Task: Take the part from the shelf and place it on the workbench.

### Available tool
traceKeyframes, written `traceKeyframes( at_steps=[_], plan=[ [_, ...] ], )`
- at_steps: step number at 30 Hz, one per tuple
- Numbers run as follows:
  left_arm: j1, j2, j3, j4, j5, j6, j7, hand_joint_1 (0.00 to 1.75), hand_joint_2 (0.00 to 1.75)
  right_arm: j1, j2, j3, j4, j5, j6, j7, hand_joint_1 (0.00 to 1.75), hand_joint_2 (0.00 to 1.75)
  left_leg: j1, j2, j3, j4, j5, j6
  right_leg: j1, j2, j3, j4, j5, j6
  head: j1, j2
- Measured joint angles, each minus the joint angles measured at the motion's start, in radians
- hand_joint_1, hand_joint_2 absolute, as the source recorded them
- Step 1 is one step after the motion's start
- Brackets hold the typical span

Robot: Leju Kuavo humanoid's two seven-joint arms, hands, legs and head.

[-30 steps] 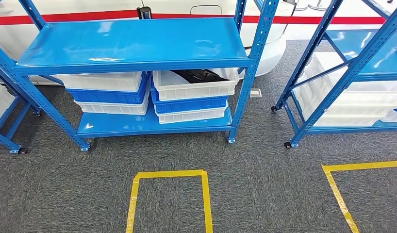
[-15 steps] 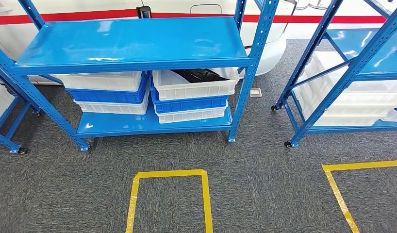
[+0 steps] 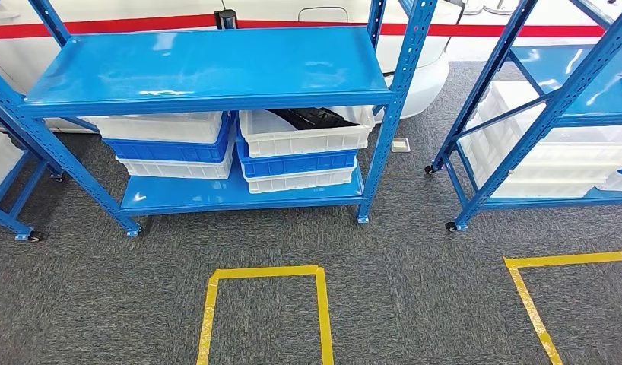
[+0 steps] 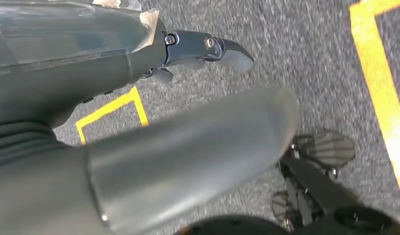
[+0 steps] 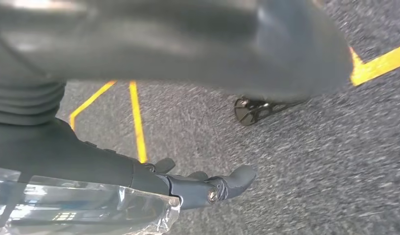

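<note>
- Hanging beside my body over the grey carpet [image 3: 414, 304], the left hand [image 4: 139, 147] holds nothing; its fingers [image 4: 208, 49] lie extended and apart from the thumb.
- Right hand [image 5: 154, 58]: likewise without a load, fingers [image 5: 212, 188] stretched out above the carpet, yellow tape lines beneath.
- Yellow tape square [image 3: 266, 312] on the floor directly ahead of me; I read it as the standing mark for this rack, though that is a judgement.
- Blue shelf [image 3: 209, 72] beyond the square; its lower level carries two stacks of white and blue bins.
- Top white bin [image 3: 304, 137] of the right-hand stack: the dark part [image 3: 312, 118] lies inside it, partly hidden under the upper shelf board.
- Second blue rack [image 3: 551, 106] stands further off to the right, with white bins.
- Step in hand, as I judge it: approach. I would stop squarely in the square, stoop, and feed a hand in low beneath the upper board before closing on the part.
</note>
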Motion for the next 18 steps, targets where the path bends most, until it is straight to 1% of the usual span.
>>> traceKeyframes(
  at_steps=[3, 7, 18],
  plan=[
    [0.008, 0.009, -0.043, -0.008, 0.059, -0.014, 0.004, 0.0, 0.0, 0.007, -0.004, 0.013, -0.009, -0.031, 0.016, -0.015, 0.0, 0.0, 0.0, 0.0, 0.0, 0.0, 0.0, 0.0, 0.0, 0.0, 0.0, 0.0, 0.0, 0.0, 0.0, 0.0],
    [0.014, 0.015, -0.074, -0.013, 0.077, -0.018, 0.005, 0.0, 0.0, 0.011, -0.007, 0.022, -0.017, -0.042, 0.02, -0.02, 0.0, 0.0, 0.0, 0.0, 0.0, 0.0, 0.0, 0.0, 0.0, 0.0, 0.0, 0.0, 0.0, 0.0, 0.0, 0.0],
    [0.019, 0.02, -0.096, -0.02, 0.079, -0.018, 0.006, 0.0, 0.0, 0.015, -0.01, 0.028, -0.024, -0.043, 0.02, -0.02, 0.0, 0.0, 0.0, 0.0, 0.0, 0.0, 0.0, 0.0, 0.0, 0.0, 0.0, 0.0, 0.0, 0.0, 0.0, 0.0]
  ],
)
